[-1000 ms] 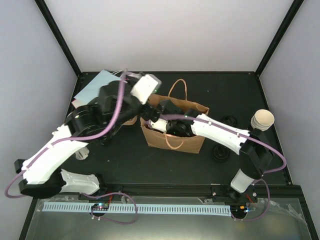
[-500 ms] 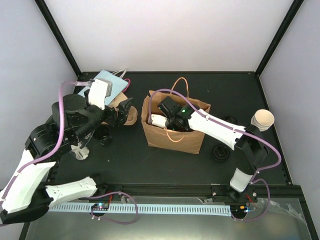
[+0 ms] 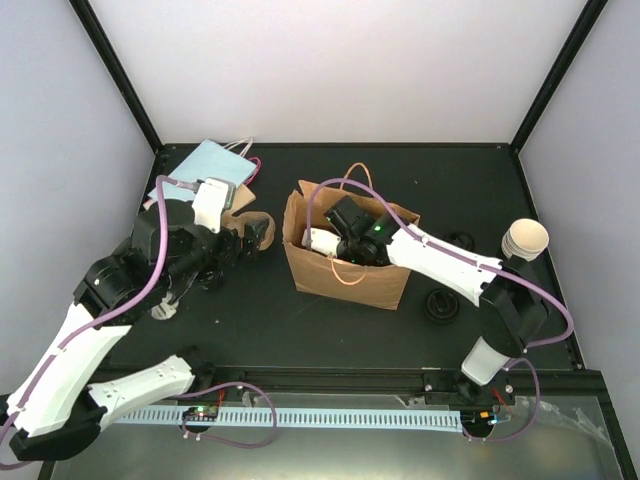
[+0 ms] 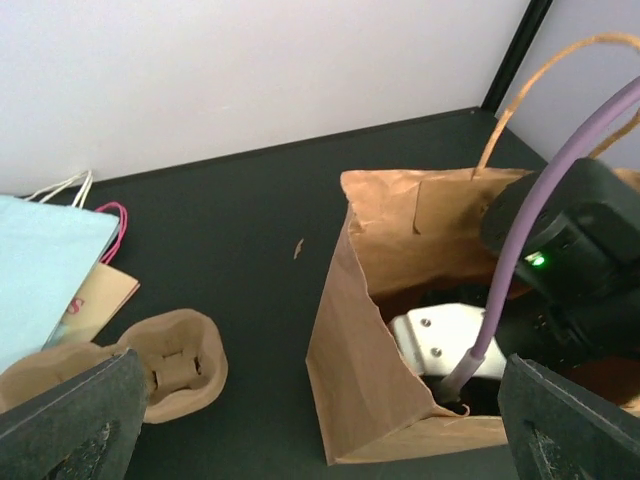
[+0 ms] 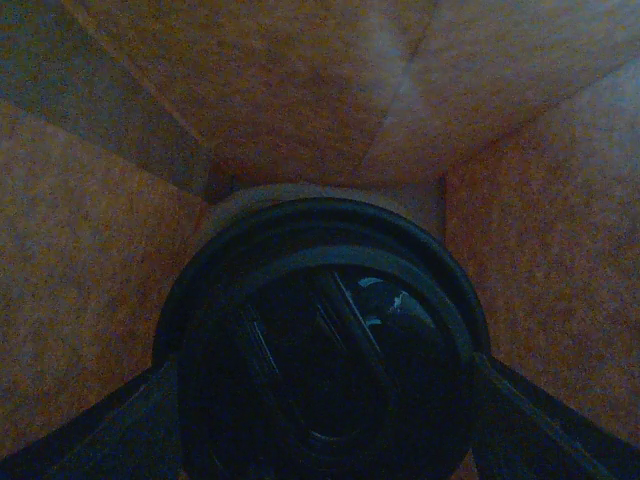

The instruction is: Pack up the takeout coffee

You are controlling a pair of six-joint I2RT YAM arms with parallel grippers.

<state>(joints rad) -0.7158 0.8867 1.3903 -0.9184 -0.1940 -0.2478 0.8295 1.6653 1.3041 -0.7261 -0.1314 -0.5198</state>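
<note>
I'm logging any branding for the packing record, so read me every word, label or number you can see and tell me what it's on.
Nothing can be read clearly.
On the cream bag under the pale-blue bag: pink print, too blurred to read.
On the brown bag: no print shows.
On the lidded cup inside it: the lid is dark, and no marking can be made out.

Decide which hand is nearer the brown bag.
Right. The right hand is inside the bag, holding a lidded cup; the left hand hangs open left of it, apart, by the cardboard carrier.
</note>
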